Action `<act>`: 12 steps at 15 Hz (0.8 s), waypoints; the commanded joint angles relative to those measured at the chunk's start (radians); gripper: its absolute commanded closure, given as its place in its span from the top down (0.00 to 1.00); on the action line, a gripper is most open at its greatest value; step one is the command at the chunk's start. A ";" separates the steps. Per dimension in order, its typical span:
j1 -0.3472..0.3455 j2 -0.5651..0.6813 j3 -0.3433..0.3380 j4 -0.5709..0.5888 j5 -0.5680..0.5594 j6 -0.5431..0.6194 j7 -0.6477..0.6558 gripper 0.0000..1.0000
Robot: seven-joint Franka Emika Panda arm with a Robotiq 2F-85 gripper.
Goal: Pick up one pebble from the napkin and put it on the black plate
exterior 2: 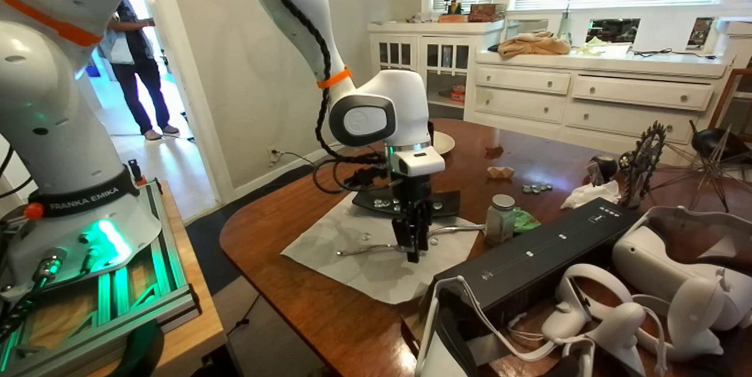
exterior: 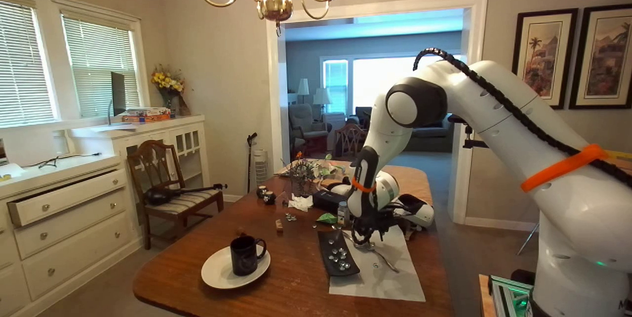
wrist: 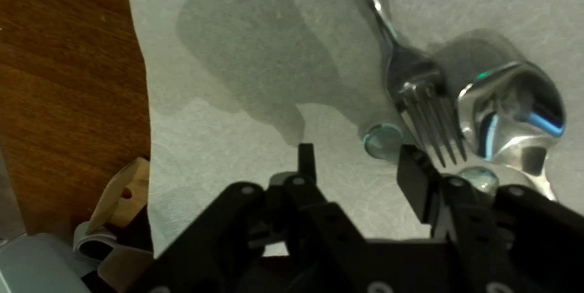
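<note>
Black plate [exterior: 331,268] is pointing lengthwise toward the short tabletop edge [exterior: 168,303], gripper [wrist: 357,161] hovering over napkin [exterior: 380,285], jaws parted.

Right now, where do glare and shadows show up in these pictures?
In the wrist view, a broad shadow covers part of the napkin, the spoon gleams, and the gripper looks almost black; in an exterior view, the far window is washed out white; in an exterior view, bluish glare lies on the tabletop.
</note>
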 commanded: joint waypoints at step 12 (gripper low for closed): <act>0.050 0.031 -0.023 -0.007 0.026 0.050 0.032 0.22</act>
